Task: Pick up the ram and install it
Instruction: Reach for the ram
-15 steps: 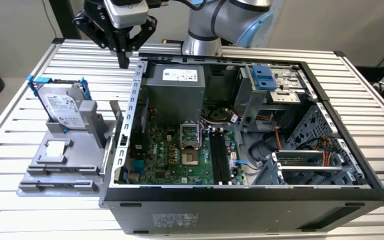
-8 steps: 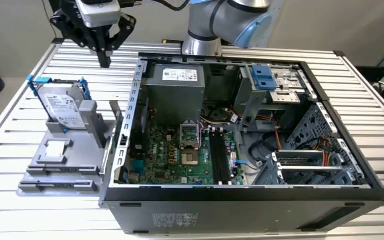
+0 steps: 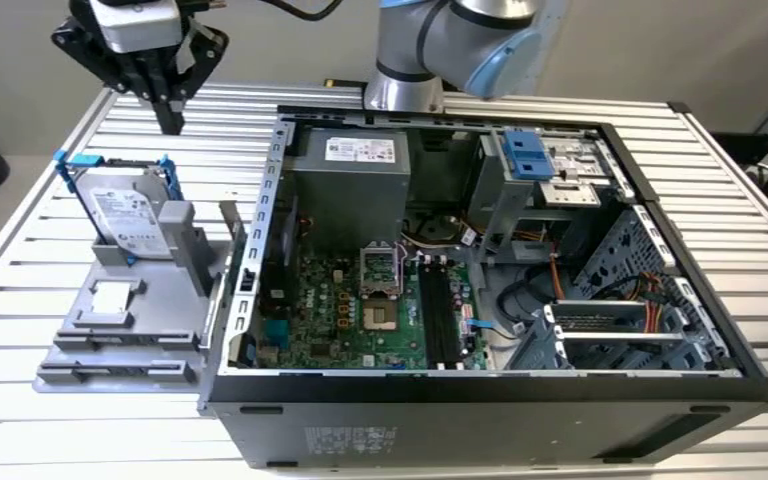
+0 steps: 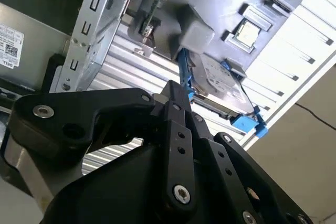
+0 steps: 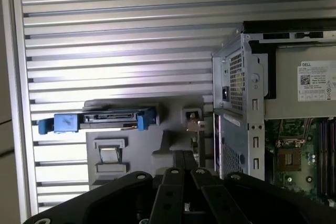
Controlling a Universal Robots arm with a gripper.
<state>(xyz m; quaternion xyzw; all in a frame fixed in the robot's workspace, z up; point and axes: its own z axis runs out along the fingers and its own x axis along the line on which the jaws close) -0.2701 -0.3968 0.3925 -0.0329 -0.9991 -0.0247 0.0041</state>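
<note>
Gripper (image 3: 171, 118): fingers pressed together with nothing between them; it hangs over the table (image 3: 37, 200), off the back corner of the computer case (image 3: 491, 420), on the exterior view's left.
Ram (image 3: 203, 268): on edge in the gray holder (image 3: 117, 345), just outside the case wall, well apart from the gripper.
Hard drive (image 3: 124, 215): upright in that holder, farther from the case than the ram.
Motherboard (image 3: 317, 320): flat inside the case, its black slots (image 3: 440, 315) running across it.
</note>
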